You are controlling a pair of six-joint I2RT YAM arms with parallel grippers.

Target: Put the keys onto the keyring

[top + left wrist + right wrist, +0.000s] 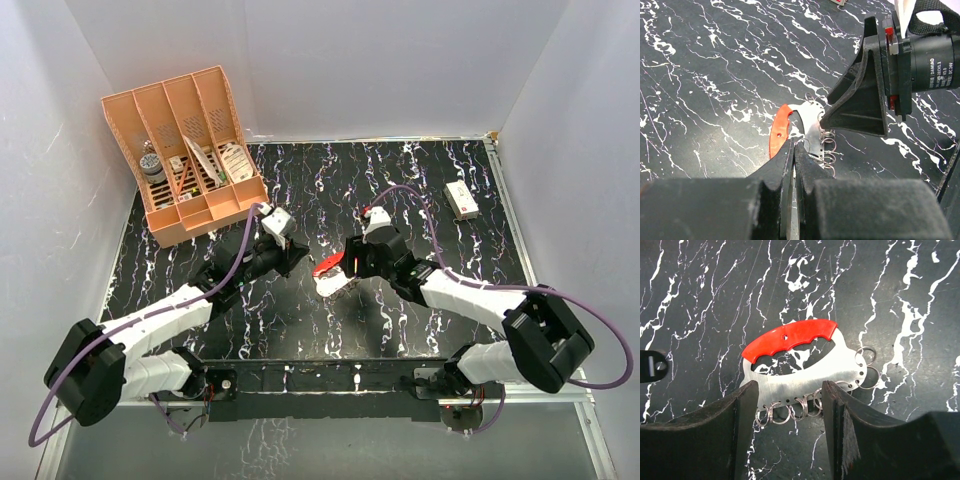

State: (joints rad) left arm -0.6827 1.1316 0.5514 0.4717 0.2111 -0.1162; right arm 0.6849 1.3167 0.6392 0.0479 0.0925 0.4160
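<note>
The keyring (805,365), a flat metal plate with a red grip and a row of several split rings, lies on the black marbled table (300,320). In the top view the keyring (335,275) sits between both arms. My right gripper (790,387) is open, one finger on each side of the ring row. My left gripper (793,146) is shut, its tips close to the keyring's (810,117) red end. A small dark flat piece with a pale round middle, the keys (654,365), shows at the left edge of the right wrist view. I cannot tell whether it is held.
An orange desk organizer (185,150) with several items stands at the back left. A small white box with a red mark (461,200) lies at the back right. White walls enclose the table on three sides.
</note>
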